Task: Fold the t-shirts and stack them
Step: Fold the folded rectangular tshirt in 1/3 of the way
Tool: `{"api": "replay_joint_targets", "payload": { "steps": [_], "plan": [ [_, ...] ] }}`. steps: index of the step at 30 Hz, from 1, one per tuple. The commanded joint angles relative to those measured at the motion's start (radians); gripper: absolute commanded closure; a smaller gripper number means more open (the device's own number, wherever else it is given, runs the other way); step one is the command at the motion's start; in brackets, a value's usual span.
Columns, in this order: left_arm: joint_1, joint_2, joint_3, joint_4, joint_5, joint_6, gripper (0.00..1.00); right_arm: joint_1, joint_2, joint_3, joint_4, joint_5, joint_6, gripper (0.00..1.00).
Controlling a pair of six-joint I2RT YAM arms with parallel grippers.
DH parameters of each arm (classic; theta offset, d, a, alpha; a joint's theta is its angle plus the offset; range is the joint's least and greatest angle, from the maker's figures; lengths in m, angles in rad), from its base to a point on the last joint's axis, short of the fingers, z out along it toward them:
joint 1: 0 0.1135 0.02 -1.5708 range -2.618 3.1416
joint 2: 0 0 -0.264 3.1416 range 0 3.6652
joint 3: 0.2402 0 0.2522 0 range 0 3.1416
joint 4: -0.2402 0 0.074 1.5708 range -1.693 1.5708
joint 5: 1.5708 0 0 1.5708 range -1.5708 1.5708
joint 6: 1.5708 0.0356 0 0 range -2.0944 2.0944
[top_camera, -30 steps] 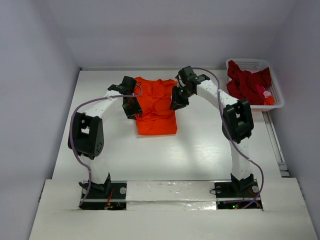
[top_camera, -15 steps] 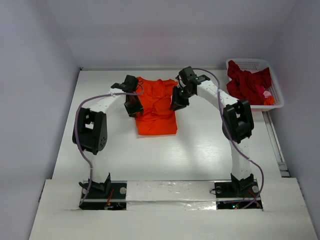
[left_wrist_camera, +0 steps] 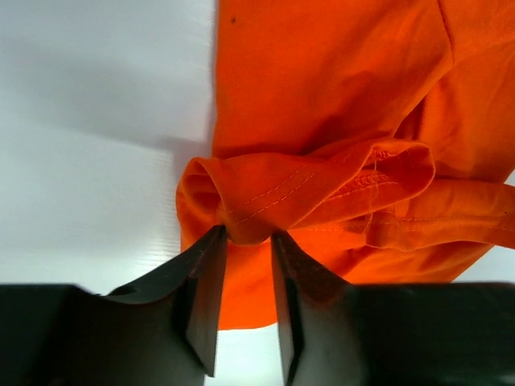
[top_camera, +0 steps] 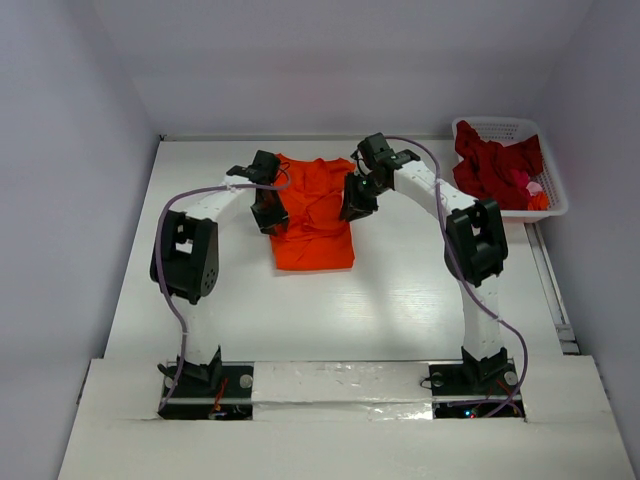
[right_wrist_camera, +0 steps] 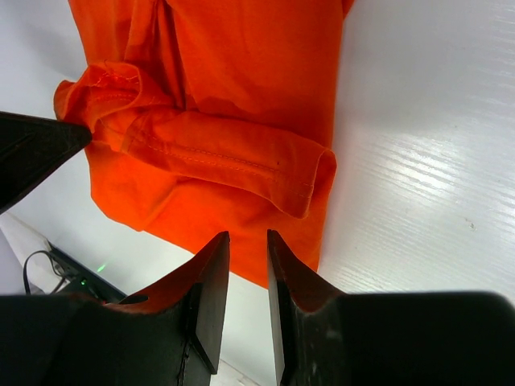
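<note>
The orange t-shirt [top_camera: 315,225] lies flat mid-table, partly folded. My left gripper [top_camera: 270,212] is at its left edge, closing on a bunched fold of the left sleeve [left_wrist_camera: 265,197], which is lifted off the shirt [left_wrist_camera: 322,72]; the fingertips [left_wrist_camera: 216,237] are about to pinch the cloth. My right gripper [top_camera: 356,205] hovers over the shirt's right edge, jaws slightly apart and empty [right_wrist_camera: 248,235]. The right sleeve [right_wrist_camera: 233,161] lies folded inward on the shirt [right_wrist_camera: 249,56]. Dark red t-shirts [top_camera: 495,165] are heaped in the basket.
The white latticed basket [top_camera: 556,205] stands at the table's back right. White tabletop [top_camera: 400,300] lies in front of the shirt. Side walls close in left and right. The left gripper's dark finger [right_wrist_camera: 32,153] shows at the left of the right wrist view.
My left arm has moved a little to the right, towards the shirt, coming down to the sleeve fold. The right arm has not moved.
</note>
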Motion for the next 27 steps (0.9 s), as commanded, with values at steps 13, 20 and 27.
{"api": "replay_joint_targets", "payload": {
  "steps": [13, 20, 27],
  "plan": [
    [-0.003, 0.119, 0.186, -0.041, -0.050, -0.002, 1.00, -0.003, -0.048, -0.022, 0.033, -0.018, 0.002, 0.69],
    [0.018, 0.168, 0.325, -0.092, -0.041, -0.002, 1.00, -0.003, -0.051, -0.044, 0.048, -0.027, 0.007, 0.69],
    [0.051, 0.203, 0.396, -0.124, -0.050, 0.003, 1.00, 0.006, -0.042, -0.036, 0.050, -0.030, 0.001, 0.69]
  ]
}}
